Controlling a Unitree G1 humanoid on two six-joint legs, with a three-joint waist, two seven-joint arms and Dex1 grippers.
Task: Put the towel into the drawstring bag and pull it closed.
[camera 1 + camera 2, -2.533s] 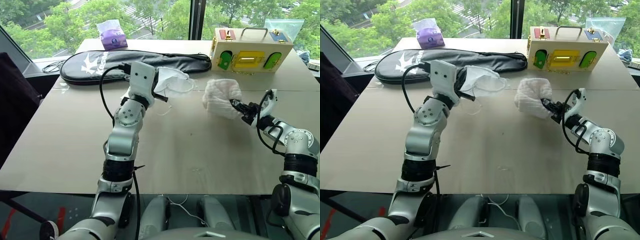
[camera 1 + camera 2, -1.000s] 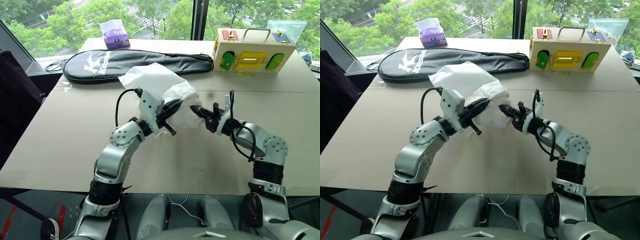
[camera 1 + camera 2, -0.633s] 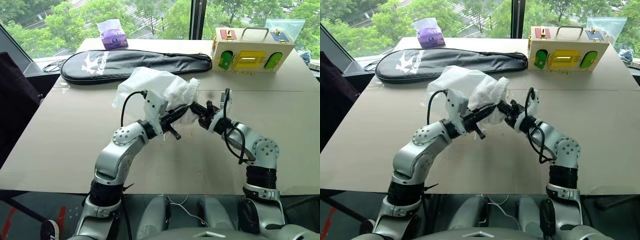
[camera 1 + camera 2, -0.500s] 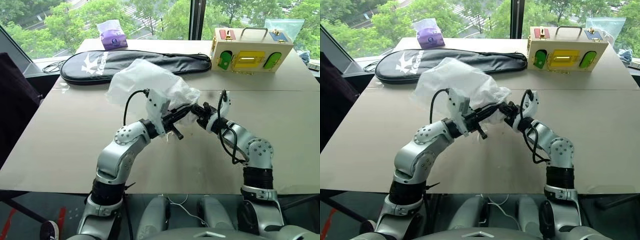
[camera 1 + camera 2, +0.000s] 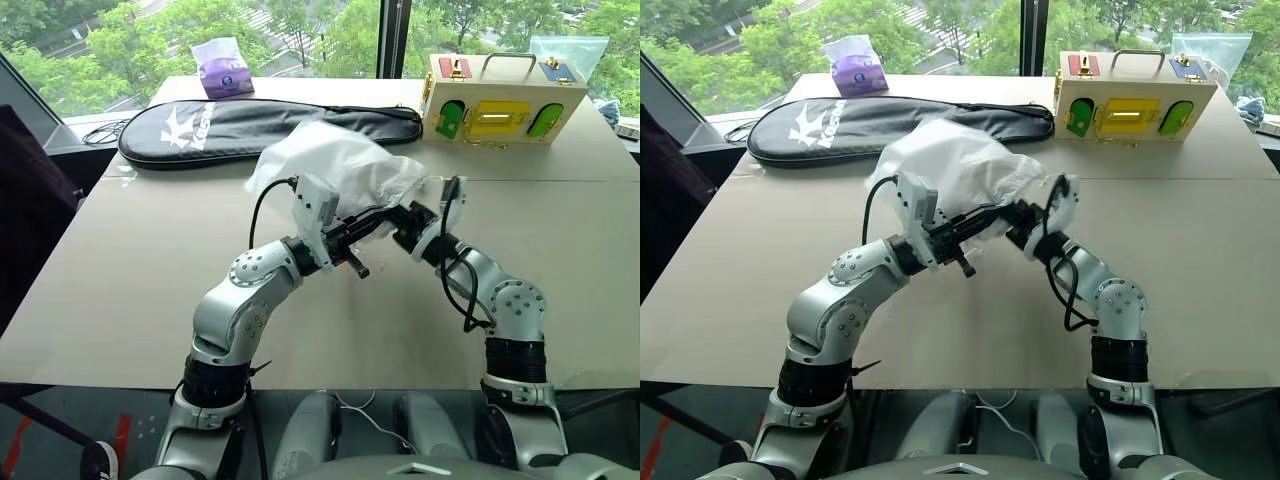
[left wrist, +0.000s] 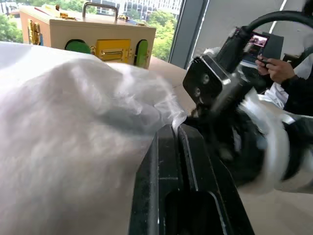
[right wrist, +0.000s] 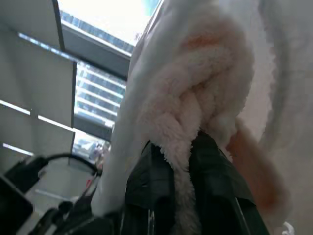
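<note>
Above the bench (image 5: 150,260) | left pincer (image 5: 385,217) nips drawstring bag (image 5: 340,165) mouth | right wrist view alone shows towel (image 7: 195,112) clamped in right pincer (image 7: 188,147), inside bag

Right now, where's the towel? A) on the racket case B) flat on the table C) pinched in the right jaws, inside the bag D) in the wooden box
C: the right wrist view shows the towel clamped in the right gripper, with the drawstring bag draped around it.
</note>
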